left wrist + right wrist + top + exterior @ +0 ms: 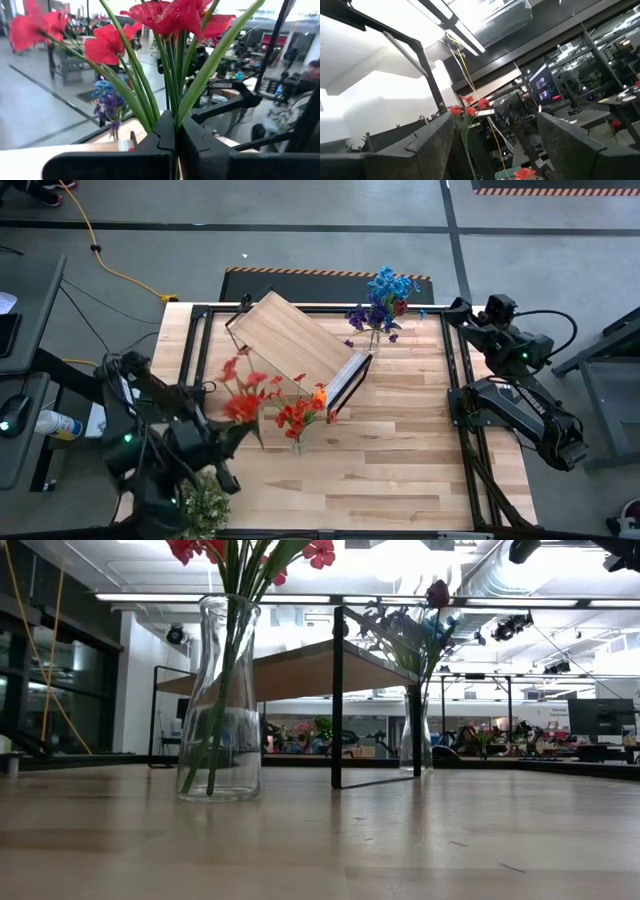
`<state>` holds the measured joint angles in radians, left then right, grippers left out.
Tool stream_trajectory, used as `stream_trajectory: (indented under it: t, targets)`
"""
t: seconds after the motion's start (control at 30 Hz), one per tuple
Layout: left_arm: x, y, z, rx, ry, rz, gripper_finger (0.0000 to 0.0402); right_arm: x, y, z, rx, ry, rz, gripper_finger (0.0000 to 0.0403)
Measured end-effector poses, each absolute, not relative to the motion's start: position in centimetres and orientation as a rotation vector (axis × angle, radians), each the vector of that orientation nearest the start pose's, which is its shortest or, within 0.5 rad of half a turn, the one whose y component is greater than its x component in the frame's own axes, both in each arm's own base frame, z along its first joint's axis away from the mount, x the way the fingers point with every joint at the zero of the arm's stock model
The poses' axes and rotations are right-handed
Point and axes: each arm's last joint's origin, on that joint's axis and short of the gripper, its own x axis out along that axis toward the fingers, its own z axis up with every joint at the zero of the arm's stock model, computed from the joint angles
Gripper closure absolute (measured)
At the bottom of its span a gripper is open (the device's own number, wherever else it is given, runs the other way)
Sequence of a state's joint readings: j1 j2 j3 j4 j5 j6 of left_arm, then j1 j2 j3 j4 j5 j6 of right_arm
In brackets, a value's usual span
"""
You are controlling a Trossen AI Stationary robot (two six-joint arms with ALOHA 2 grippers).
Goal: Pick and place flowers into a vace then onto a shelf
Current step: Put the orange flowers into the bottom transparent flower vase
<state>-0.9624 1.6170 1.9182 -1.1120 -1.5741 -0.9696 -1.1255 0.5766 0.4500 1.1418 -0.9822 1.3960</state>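
We see red flowers [243,390] pinched on their green stalks, more red ones in a glass vase [219,700], blue-purple ones [381,300] behind the angled shelf [295,340].

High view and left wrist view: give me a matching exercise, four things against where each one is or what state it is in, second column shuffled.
Things:
1. red stems
2. blue flowers
3. shelf
4. right claw

Places or states:
A. open, holding nothing, at the table's right edge
B. in a vase at the table's far side
C. pinched in the shut left claw
D. standing at an angle on the table, between the two vases

Pairs: 1-C, 2-B, 3-D, 4-A
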Motion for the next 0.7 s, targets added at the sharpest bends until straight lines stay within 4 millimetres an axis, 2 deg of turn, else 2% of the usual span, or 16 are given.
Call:
stream_trajectory:
  t: [0.13,0.23,0.7]
  targets:
    - [21.0,-23.3,43.3,-0.076,-0.022,0.639,0.0368,6.2,-7.4,34.7,0.476,-0.458,0.216,0.0123]
    - [22.1,-23.4,42.9,-0.082,-0.033,0.671,0.0368,6.2,-7.4,34.7,0.477,-0.459,0.216,0.0123]
    - [24.2,-25.1,40.5,0.012,0.002,0.686,0.0368,6.2,-7.4,34.7,0.477,-0.471,0.21,0.0123]
